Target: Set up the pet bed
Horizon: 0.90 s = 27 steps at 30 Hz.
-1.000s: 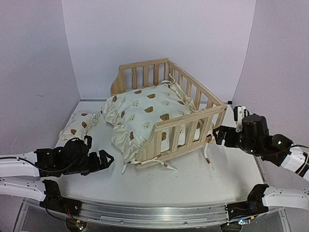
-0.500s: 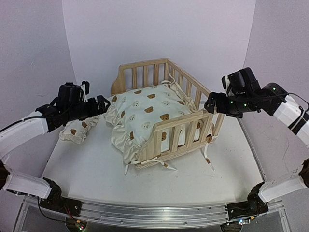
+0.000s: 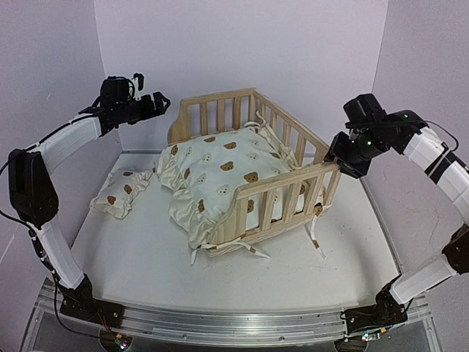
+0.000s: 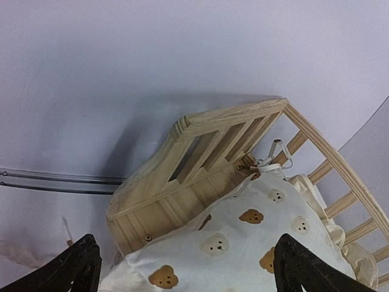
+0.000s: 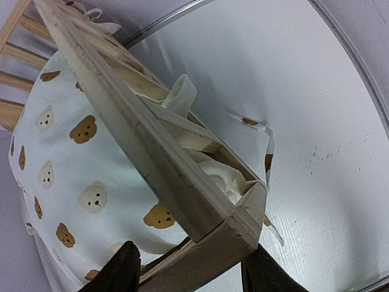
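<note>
Two pincers spread, left pincer (image 3: 160,103) empty, right pincer (image 3: 338,155) astride corner of frame (image 5: 238,236), contact unclear, fingers (image 4: 80,265) cropped.

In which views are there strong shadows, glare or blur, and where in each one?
Top external view: soft, even light, sharp, only a faint shadow under the frame. Left wrist view: sharp; the frame casts a dark shadow on the back wall. Right wrist view: the nearest rail looks soft, the table bright with mild glare.
</note>
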Each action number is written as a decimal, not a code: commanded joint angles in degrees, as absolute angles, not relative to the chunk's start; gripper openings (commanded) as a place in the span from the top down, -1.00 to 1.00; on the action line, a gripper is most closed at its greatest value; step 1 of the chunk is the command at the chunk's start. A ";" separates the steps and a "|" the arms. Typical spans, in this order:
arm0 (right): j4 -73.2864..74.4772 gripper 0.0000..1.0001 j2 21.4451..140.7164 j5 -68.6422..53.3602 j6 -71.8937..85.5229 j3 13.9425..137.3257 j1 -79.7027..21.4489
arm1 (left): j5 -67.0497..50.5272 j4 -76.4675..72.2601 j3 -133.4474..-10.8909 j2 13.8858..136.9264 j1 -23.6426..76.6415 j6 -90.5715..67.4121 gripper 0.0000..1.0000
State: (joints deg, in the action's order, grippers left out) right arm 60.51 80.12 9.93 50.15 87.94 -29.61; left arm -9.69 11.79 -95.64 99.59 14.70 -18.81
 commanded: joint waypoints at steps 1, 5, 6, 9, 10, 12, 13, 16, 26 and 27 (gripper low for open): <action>60.78 0.04 82.88 8.97 49.84 86.05 -26.89 | -15.28 11.24 -102.01 103.67 12.82 -16.70 -0.99; 62.59 0.41 84.29 9.30 40.63 86.85 -21.37 | -19.83 11.96 -104.99 106.90 12.26 -16.75 -0.99; 63.08 0.54 84.83 11.15 37.55 87.61 -20.01 | -20.44 12.11 -105.33 107.23 12.23 -17.05 -0.98; 62.55 0.81 85.72 10.97 27.77 87.71 -13.09 | -21.41 12.17 -106.04 107.44 12.21 -17.57 -0.98; 61.90 0.86 86.22 10.26 24.38 88.01 -10.70 | -22.10 12.29 -106.08 107.25 12.22 -17.70 -0.98; 61.28 0.90 88.38 7.09 18.87 89.96 -6.52 | -23.43 12.28 -106.09 106.77 12.22 -18.02 -0.98; 59.66 0.87 90.17 3.54 15.09 91.02 -4.96 | -24.05 12.30 -105.80 106.32 12.22 -18.28 -0.98; 58.90 0.84 97.76 1.27 5.45 98.78 -3.83 | -27.94 11.92 -103.52 105.21 12.22 -20.01 -0.98; 54.87 0.74 122.99 0.41 -5.88 135.48 -3.46 | -43.58 6.74 -83.66 92.43 14.99 -26.93 -0.98; 54.47 0.72 125.15 0.41 -5.92 138.28 -3.43 | -44.35 6.72 -81.95 91.23 15.27 -27.67 -0.98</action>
